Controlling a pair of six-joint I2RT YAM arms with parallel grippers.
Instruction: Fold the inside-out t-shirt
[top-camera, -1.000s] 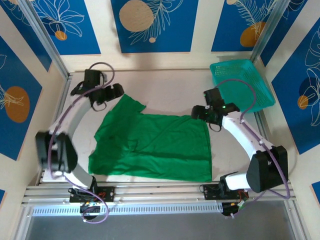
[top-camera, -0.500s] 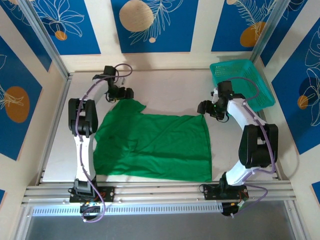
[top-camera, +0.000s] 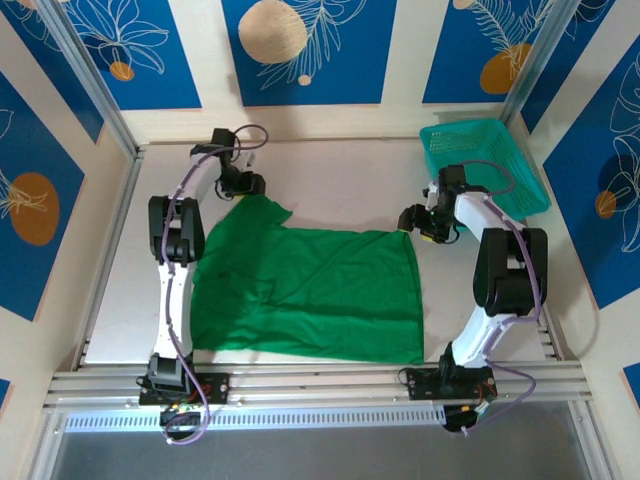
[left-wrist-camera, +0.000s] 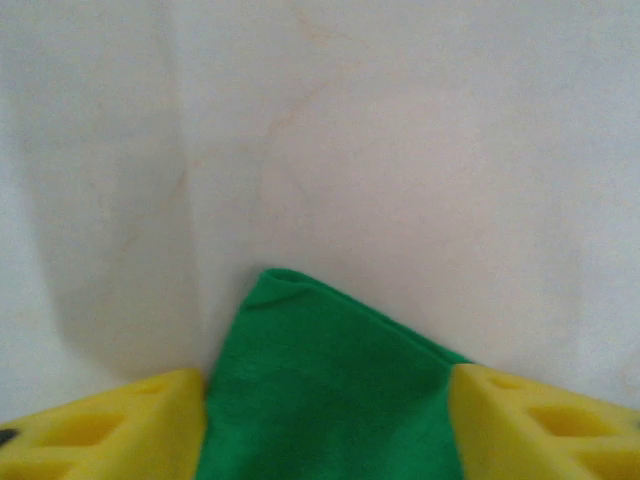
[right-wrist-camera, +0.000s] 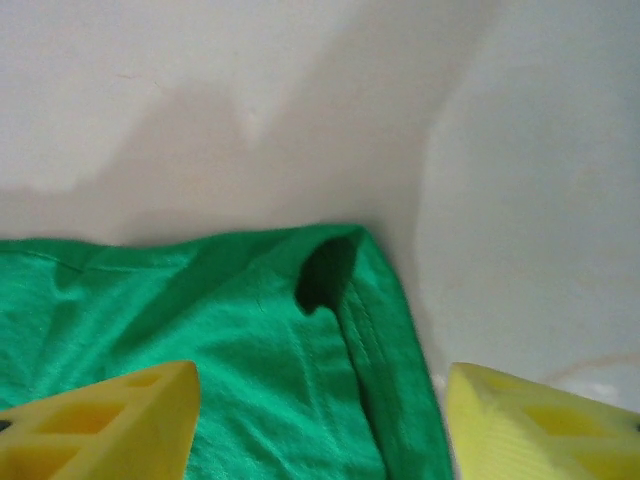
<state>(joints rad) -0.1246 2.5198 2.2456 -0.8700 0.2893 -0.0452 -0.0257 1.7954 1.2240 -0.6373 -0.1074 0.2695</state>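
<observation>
The inside-out t-shirt (top-camera: 300, 290) lies spread flat on the table, bright green and wrinkled. My left gripper (top-camera: 252, 187) is down at its far left corner. In the left wrist view the yellow fingers (left-wrist-camera: 100, 425) flank that pointed corner of the t-shirt (left-wrist-camera: 320, 340), with the cloth filling the gap of the left gripper (left-wrist-camera: 325, 400). My right gripper (top-camera: 408, 218) sits at the far right corner. There the hemmed corner of the t-shirt (right-wrist-camera: 250, 300) lies between the open jaws of the right gripper (right-wrist-camera: 320, 400), with the right finger (right-wrist-camera: 540, 420) just off the cloth's edge.
A teal mesh basket (top-camera: 465, 130) stands at the back right, close behind the right arm. Bare pale table (top-camera: 340, 185) stretches behind the shirt. Metal frame rails run along the left and right edges.
Both arms have dropped from a raised pose down to the shirt's far corners. Both pairs of jaws have narrowed around the cloth. The shirt has not moved.
</observation>
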